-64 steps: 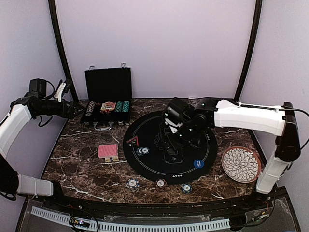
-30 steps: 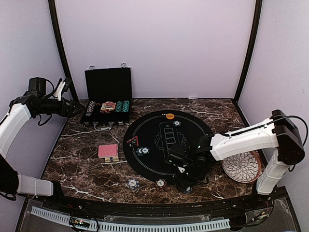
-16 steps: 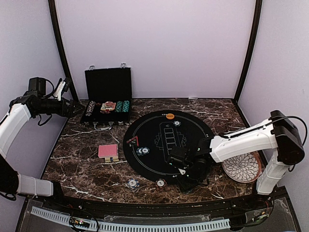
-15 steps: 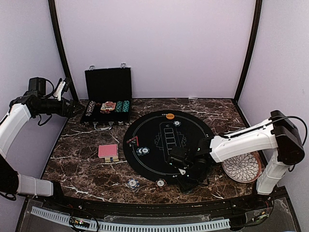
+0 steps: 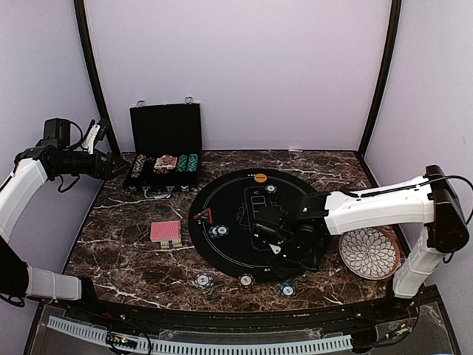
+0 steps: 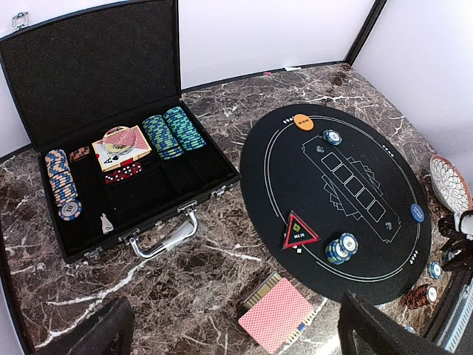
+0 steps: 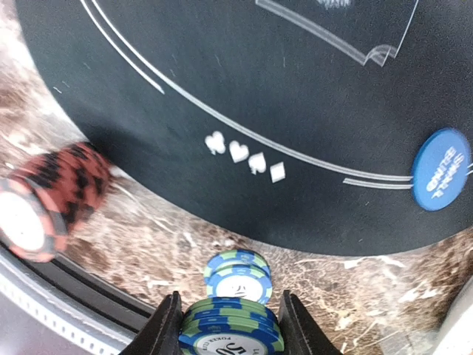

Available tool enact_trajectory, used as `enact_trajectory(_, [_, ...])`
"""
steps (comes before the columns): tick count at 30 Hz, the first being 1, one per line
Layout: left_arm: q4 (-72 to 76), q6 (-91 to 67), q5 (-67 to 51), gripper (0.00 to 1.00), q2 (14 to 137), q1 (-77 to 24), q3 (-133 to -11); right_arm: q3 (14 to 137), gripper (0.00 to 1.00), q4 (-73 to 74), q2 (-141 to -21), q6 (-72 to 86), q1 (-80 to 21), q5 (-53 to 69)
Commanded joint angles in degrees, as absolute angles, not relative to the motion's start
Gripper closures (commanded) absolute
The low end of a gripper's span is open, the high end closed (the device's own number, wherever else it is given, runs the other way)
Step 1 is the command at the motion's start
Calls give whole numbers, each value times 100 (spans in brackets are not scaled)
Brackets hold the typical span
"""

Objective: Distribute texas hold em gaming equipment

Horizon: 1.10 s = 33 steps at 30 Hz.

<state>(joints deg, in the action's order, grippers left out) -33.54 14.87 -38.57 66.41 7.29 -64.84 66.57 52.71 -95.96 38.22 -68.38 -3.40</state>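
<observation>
My right gripper (image 7: 230,319) is shut on a small stack of blue-and-green poker chips (image 7: 231,333), held above the table; in the top view it (image 5: 285,257) hovers over the front right of the round black mat (image 5: 236,200). Below it a blue chip stack (image 7: 238,275) stands on the marble (image 5: 287,289). A red chip stack (image 7: 44,200) and the blue marker disc (image 7: 441,179) are nearby. The orange disc (image 5: 260,177), red triangle token (image 5: 205,215) and red-backed cards (image 5: 165,232) lie apart. My left gripper (image 6: 233,342) is open and empty, high at the far left.
An open black case (image 6: 111,89) with chip stacks, cards and dice stands at the back left. A white patterned plate (image 5: 368,251) sits at the right. More chips lie at the front edge (image 5: 204,280) and on the mat (image 5: 218,231).
My right gripper dropped from the mat's middle to the front blue chip stack, then rose back over the mat's front holding chips; some stay on the marble. The left arm has not moved.
</observation>
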Motion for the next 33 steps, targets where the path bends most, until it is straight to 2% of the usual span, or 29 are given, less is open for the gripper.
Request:
enact_trajectory(1, [-3456, 1553, -3946, 1, 6603, 765, -6618, 7125, 78, 5649, -9585, 3526, -6631, -704])
enact_trajectory(10, [-3500, 1554, -3946, 1, 6592, 764, -6681, 7607, 79, 5032, -10302, 2864, -5783, -800])
enact_trajectory(20, [-3534, 1575, -3922, 1, 6610, 764, -6715, 7476, 80, 4380, -10942, 2556, -5222, -741])
enact_trajectory(27, [-3527, 1606, -3893, 1, 6624, 763, -6691, 7190, 68, 4227, -10971, 2536, -5057, -725])
enact_trajectory(31, [-3530, 1615, -3890, 1, 6628, 764, -6678, 7087, 46, 4277, -10911, 2514, -5045, -723])
enact_trajectory(33, [-3525, 1619, -3888, 1, 6614, 765, -6665, 7104, 38, 4332, -10859, 2515, -5045, -753])
